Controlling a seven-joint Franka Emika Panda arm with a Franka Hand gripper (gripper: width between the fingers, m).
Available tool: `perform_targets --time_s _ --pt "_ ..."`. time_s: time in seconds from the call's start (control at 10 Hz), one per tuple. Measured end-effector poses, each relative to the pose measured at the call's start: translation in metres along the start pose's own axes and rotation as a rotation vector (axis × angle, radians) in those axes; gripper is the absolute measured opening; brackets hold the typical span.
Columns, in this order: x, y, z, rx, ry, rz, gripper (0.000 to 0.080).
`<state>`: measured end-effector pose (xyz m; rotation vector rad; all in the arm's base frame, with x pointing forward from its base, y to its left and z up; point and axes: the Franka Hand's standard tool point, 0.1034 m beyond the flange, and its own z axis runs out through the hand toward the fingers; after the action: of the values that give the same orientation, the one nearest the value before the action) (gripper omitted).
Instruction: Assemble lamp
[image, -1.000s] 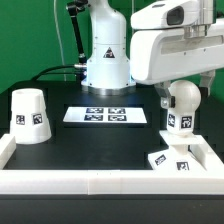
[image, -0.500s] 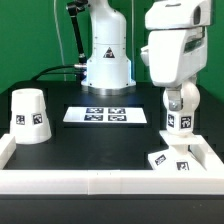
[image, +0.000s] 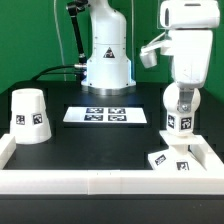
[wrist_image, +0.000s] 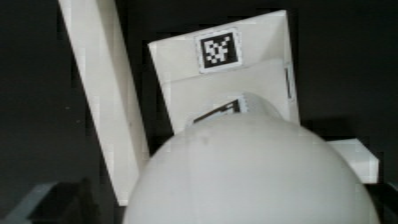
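Pincer (image: 180, 99) clamps smooth round-headed white bulb (image: 180, 121), b/w sq. tag on stem. Flat sq. base (image: 171, 160) below, tagged too.

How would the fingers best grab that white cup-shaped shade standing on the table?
Probably from above, pinching the shade across its narrower top: it stands upright, wide end down, apart from everything else.

A flat green backdrop (image: 30, 40) fills the wall behind the scene, evenly lit and without windows. In front of it stands a matte black table (image: 70, 140), edged at the near side and corners by raised white rails (image: 100, 182). The marker board (image: 106, 115) lies flat near the table's middle, faintly mirrored in the dark top.
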<state>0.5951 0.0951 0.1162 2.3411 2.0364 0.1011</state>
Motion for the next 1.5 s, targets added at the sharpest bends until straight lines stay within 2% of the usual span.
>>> perform_targets --time_s 0.1,0.3,0.6,0.9,1.5 --pt "-0.0002 0.0001 0.0000 0.000 0.000 0.000 0.0605" --pt "-0.0005 0.0002 0.0000 0.000 0.000 0.013 0.0576" --pt "0.0005 -0.0002 0.0000 0.000 0.001 0.167 0.0576" --pt "0.0039 -0.0013 0.0002 -0.001 0.003 0.557 0.0577" --pt "0.0032 -0.0012 0.0005 0.000 0.003 1.016 0.0579"
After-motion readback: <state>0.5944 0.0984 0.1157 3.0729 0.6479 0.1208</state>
